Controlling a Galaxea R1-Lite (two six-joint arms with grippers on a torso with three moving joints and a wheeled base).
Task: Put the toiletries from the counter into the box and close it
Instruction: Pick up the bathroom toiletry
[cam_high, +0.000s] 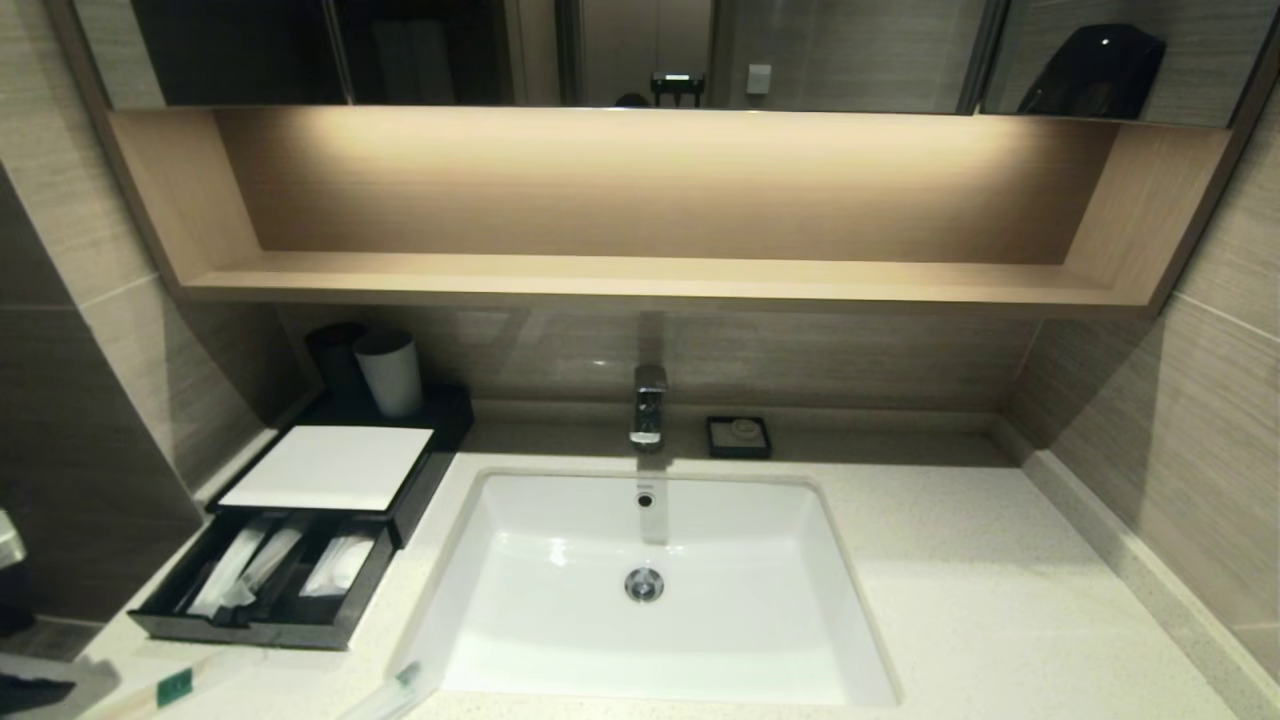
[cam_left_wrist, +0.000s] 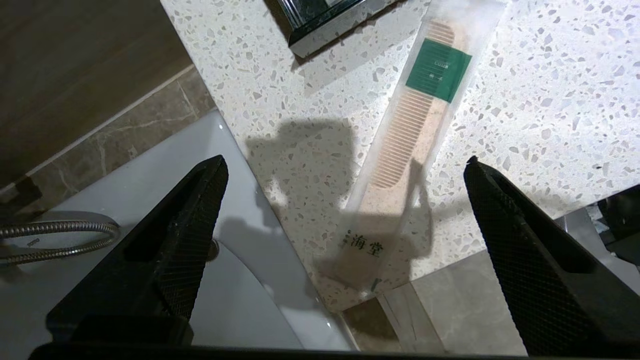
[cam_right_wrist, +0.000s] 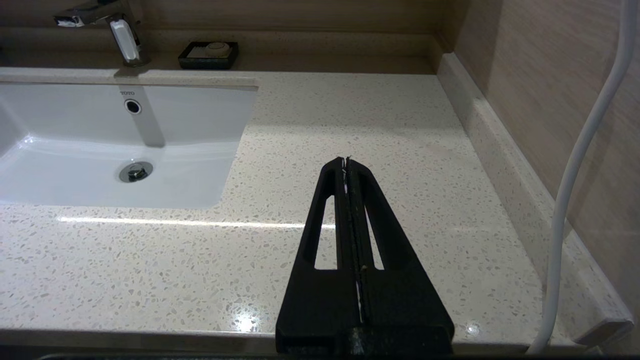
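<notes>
1. Head view: the box (cam_high: 330, 470) sits on the counter (cam_high: 980, 580) just beside the sink (cam_high: 650, 590), on its left side, with the white top panel in place and the drawer (cam_high: 270, 585) pulled out toward me. Three whitish packets (cam_high: 245, 565) lie in the drawer's compartments. Two more toiletries lie on the counter at the sink's near left corner: a comb packet (cam_high: 175, 688) with a green label in front of the drawer, and a second slim packet (cam_high: 395, 690) touching the sink's rim. A light grey cup (cam_high: 390, 372) stands behind the box, and a small black soap dish (cam_high: 738, 437) sits behind the sink beside the tap (cam_high: 649, 405). Neither of my grippers shows clearly here.

2. Left wrist view: my left gripper (cam_left_wrist: 345, 167) hangs above the counter's front edge with its fingers spread wide apart, nothing between them. The comb packet (cam_left_wrist: 407, 145) lies flat on the counter below the gap, its green-label end nearest the drawer's corner (cam_left_wrist: 320, 25).

3. Right wrist view: my right gripper (cam_right_wrist: 348, 160) is parked over the counter (cam_right_wrist: 350, 110) to the right of the sink (cam_right_wrist: 100, 145), fingers pressed together and empty.
</notes>
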